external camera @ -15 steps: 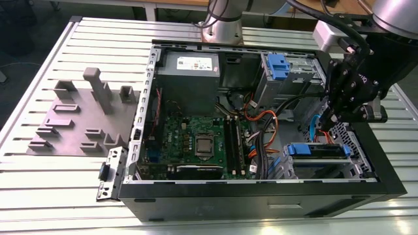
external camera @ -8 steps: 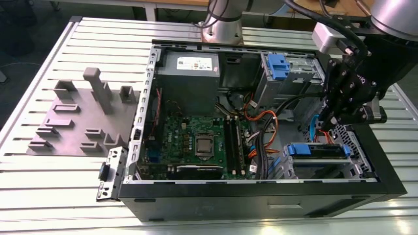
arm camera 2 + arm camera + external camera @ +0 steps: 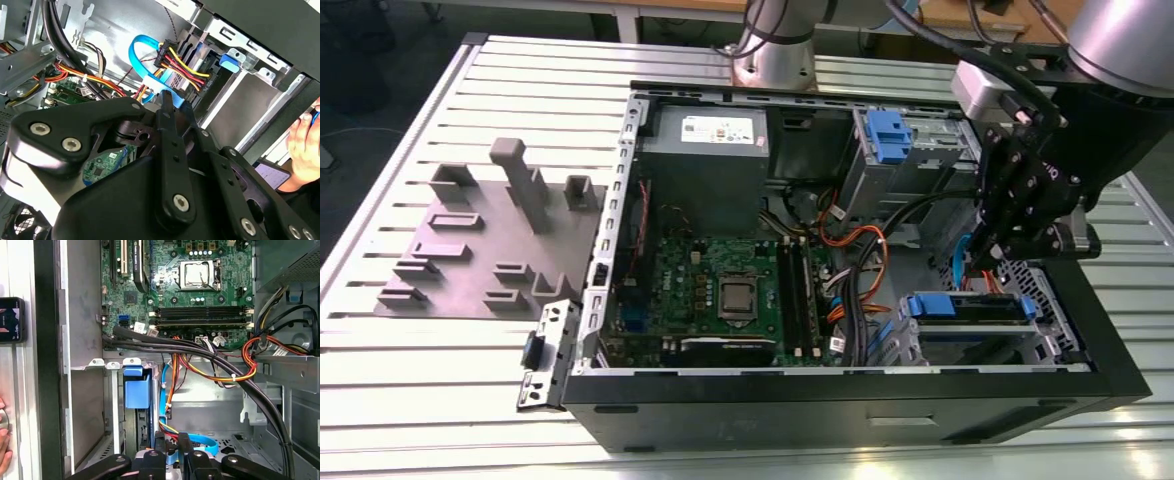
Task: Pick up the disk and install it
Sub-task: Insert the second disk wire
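The disk (image 3: 967, 306) is sitting in the lower bay of the open computer case (image 3: 854, 400), so the installing is looking nearly finished. The gripper (image 3: 994, 262) is hovering just above it, and it is slightly open. I am counting one disk there, one more blue carrier (image 3: 887, 135) in the upper bay, and one gripper.

Open computer case (image 3: 854, 400): access from above. Cable bundle (image 3: 210, 352) is crossing the middle, crowding the drive bay (image 3: 135, 390) where the disk (image 3: 967, 306) is sitting. Gripper (image 3: 1007, 250) is occupying space above the bay; case wall (image 3: 1107, 330) is standing just beside it.
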Controlling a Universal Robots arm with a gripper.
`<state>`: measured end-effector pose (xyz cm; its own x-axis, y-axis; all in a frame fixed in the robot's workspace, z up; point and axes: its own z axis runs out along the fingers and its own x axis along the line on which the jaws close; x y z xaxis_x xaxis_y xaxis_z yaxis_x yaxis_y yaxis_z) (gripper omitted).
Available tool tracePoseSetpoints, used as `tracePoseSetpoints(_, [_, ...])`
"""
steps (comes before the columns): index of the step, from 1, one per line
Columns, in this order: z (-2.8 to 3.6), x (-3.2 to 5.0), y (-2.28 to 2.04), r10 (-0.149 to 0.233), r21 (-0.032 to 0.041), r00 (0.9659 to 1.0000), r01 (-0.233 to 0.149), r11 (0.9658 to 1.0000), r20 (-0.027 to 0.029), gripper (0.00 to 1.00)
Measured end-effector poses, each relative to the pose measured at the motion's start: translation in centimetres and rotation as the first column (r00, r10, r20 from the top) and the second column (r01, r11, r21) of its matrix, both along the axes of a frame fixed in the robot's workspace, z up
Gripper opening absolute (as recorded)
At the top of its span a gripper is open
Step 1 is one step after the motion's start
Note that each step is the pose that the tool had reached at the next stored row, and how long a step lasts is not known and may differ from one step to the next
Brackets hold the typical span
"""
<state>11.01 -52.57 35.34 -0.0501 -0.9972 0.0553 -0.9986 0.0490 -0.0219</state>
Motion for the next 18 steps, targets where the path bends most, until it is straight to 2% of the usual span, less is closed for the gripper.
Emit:
tracePoseSetpoints(5, [-0.23, 0.0, 0.0, 0.0, -0.0018, 1.0, 0.0, 1.0, 0.0, 0.25])
tracePoseSetpoints(6, [-0.24, 0.0, 0.0, 0.0, -0.0017, 1.0, 0.0, 1.0, 0.0, 0.24])
tracePoseSetpoints(7, [-0.26, 0.0, 0.0, 0.0, -0.0014, 1.0, 0.0, 1.0, 0.0, 0.17])
tracePoseSetpoints(11, [-0.27, 0.0, -0.04, 0.0, -0.0011, 1.0, 0.0, 1.0, 0.0, 0.16])
tracePoseSetpoints(15, [-0.27, -0.13, -0.38, 0.001, -0.0012, 1.0, -0.001, 1.0, 0.0003, 0.16])
tracePoseSetpoints(18, [-0.28, -0.48, -0.75, 0.003, -0.0013, 1.0, -0.003, 1.0, 0.0031, 0.16])
